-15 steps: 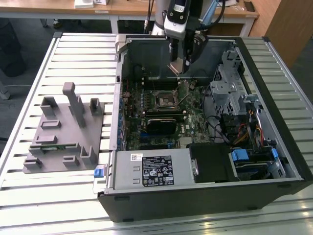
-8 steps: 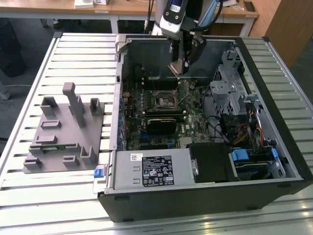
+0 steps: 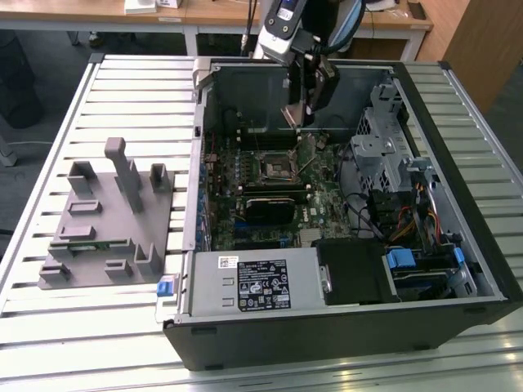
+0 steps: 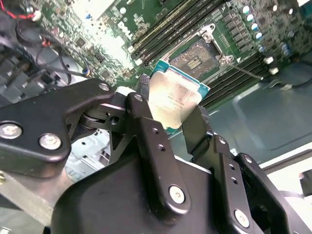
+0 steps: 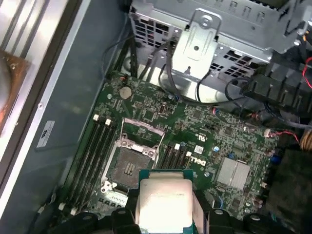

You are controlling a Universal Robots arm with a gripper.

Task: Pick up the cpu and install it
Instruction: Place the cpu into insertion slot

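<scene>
A: Where is the cpu [image 4: 175, 100]?
B: Clamped by its edges between the jaws, above the motherboard [image 5: 209, 126], near the open socket [image 5: 129, 168].
A: Handling?
B: We should hold it level, square to the socket, without force.

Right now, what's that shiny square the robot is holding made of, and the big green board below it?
The cpu, clamped in the gripper, looks like metal on top: pale silver, smooth, catching the light. Its thin rim is green, probably circuit-board material. The motherboard looks like the same stiff green board, matte, dotted with small parts; exactly what, I can't tell.
</scene>
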